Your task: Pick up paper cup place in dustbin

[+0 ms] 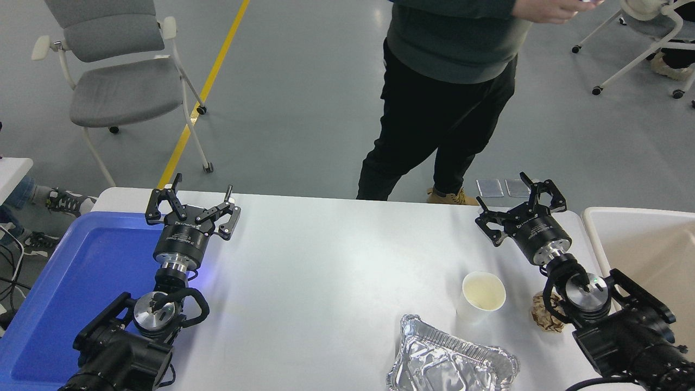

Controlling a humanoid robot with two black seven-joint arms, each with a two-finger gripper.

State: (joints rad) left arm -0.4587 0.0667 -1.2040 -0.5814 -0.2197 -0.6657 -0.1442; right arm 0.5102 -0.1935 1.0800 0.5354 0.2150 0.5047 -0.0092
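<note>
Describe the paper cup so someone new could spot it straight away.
On the white table, look right, near the beige dustbin. The paper cup stands upright between a silver foil tray and a crumpled brown paper ball. Alone there, it is smooth, white and round-rimmed.

Robotics lab or test floor, not a home. Smooth grey poured floor (304,108) with a yellow painted lane line (203,92) running diagonally across it. Plain white bench (326,260) with two black robot arms reaching over it. Grey office chair (117,70) on castors at far left; legs of another wheeled chair (635,49) at top right. Loose black cables (11,266) on the floor at the left edge. A person (445,98) stands at the bench's far side.
</note>
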